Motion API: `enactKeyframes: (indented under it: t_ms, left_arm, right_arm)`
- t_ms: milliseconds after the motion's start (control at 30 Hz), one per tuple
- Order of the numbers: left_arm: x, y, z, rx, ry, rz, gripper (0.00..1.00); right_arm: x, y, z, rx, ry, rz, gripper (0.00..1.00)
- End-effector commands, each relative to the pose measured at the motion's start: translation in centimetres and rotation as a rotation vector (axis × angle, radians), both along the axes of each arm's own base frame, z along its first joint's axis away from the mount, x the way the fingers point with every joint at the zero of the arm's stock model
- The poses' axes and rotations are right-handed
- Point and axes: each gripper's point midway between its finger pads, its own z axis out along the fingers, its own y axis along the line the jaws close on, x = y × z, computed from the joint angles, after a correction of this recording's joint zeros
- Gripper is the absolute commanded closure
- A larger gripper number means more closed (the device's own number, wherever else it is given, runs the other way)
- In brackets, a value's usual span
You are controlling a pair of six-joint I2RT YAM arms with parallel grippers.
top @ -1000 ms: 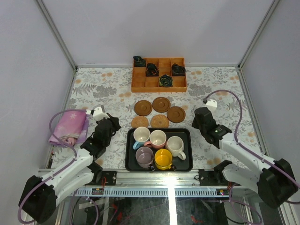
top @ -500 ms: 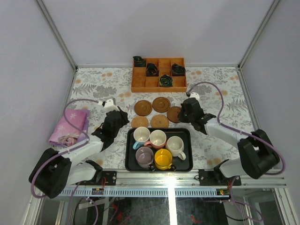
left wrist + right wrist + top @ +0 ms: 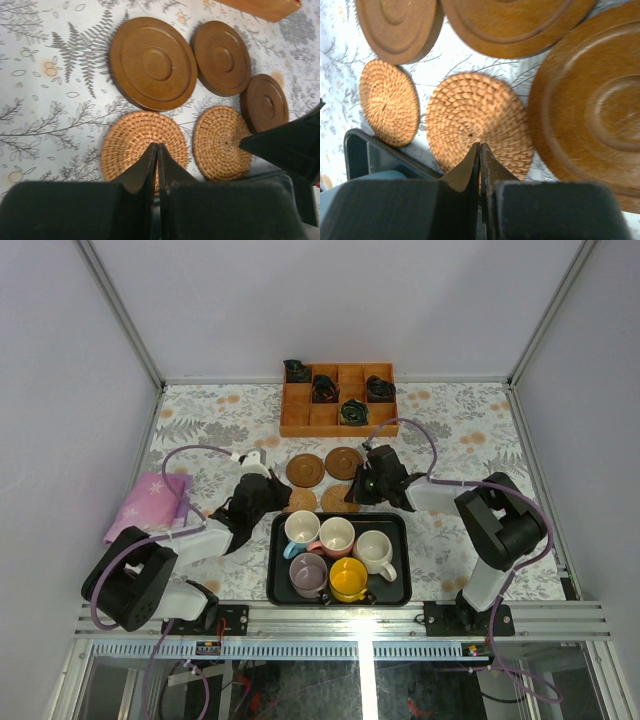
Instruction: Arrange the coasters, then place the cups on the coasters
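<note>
Three dark brown coasters (image 3: 152,62) (image 3: 222,57) (image 3: 265,102) lie in an arc, with two tan woven coasters (image 3: 142,145) (image 3: 220,142) in front of them. My left gripper (image 3: 157,146) is shut, its tip over the left woven coaster (image 3: 298,500). My right gripper (image 3: 480,145) is shut, its tip over the right woven coaster (image 3: 475,120); in the top view the right gripper (image 3: 354,492) covers most of the third brown coaster. The cups stand in the black tray (image 3: 275,570): light blue (image 3: 300,530), pink (image 3: 335,536), cream-white (image 3: 374,551), mauve-grey (image 3: 308,574), yellow (image 3: 348,580).
An orange wooden grid box (image 3: 339,418) holding dark bundles stands at the back. A pink printed pouch (image 3: 145,508) lies at the left. The tray's far edge (image 3: 365,155) runs just on the near side of both grippers. Grey walls enclose the flowered table.
Both arms swung inward from the table's sides to the coasters. The left tip now reaches the left woven coaster, the right tip the right woven one. Both stayed shut.
</note>
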Motion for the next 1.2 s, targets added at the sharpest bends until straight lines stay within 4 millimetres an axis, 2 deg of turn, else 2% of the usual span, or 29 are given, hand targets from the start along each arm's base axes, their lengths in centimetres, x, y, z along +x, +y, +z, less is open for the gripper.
enactKeyframes:
  t_ms: [0, 167, 533, 767, 967, 1167]
  left_arm:
    - [0.7, -2.1, 2.3, -0.085, -0.064, -0.067, 1.00]
    - [0.2, -2.8, 1.2, -0.092, -0.020, -0.100, 1.00]
    - [0.3, -1.4, -4.0, -0.011, 0.171, 0.003, 1.00]
    - [0.1, 2.8, -6.1, 0.031, 0.285, 0.174, 1.00]
    - [0.5, 7.4, -6.0, 0.048, 0.304, 0.350, 1.00]
    - [1.0, 10.4, -5.9, 0.066, 0.324, 0.459, 1.00]
  right_arm:
    - [0.9, 3.0, 2.7, 0.089, -0.059, 0.062, 1.00]
    - [0.8, 2.5, 1.9, 0.053, -0.039, 0.052, 1.00]
    - [0.9, -1.5, -0.8, -0.176, 0.017, -0.057, 1.00]
    - [1.1, -4.9, -1.7, -0.347, 0.015, -0.129, 1.00]
    - [1.7, -7.4, -1.1, -0.448, -0.028, -0.190, 1.00]
    - [2.1, -10.6, -0.4, -0.523, -0.043, -0.281, 1.00]
